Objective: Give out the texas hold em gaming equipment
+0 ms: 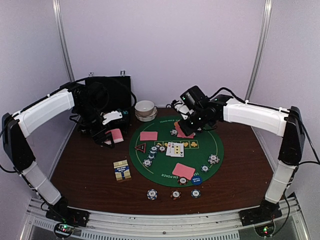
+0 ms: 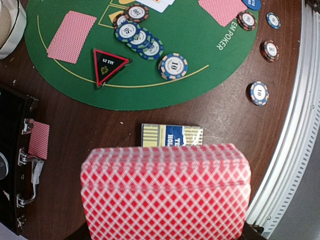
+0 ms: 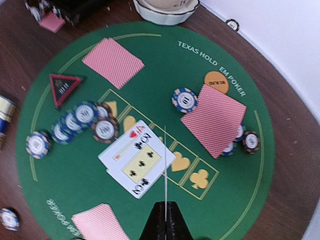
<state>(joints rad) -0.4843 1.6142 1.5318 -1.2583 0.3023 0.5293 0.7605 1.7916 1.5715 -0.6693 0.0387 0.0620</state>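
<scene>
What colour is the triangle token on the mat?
The triangle token is black with a red border; left wrist view.

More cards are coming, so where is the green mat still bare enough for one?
The mat is bare between the orange disc and the face-down card nearest the red triangle. Crowded: the chip cluster and face-up cards mid-mat.

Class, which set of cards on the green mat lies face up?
The centre set, white faces showing; the three other sets show only pink backs.
</scene>
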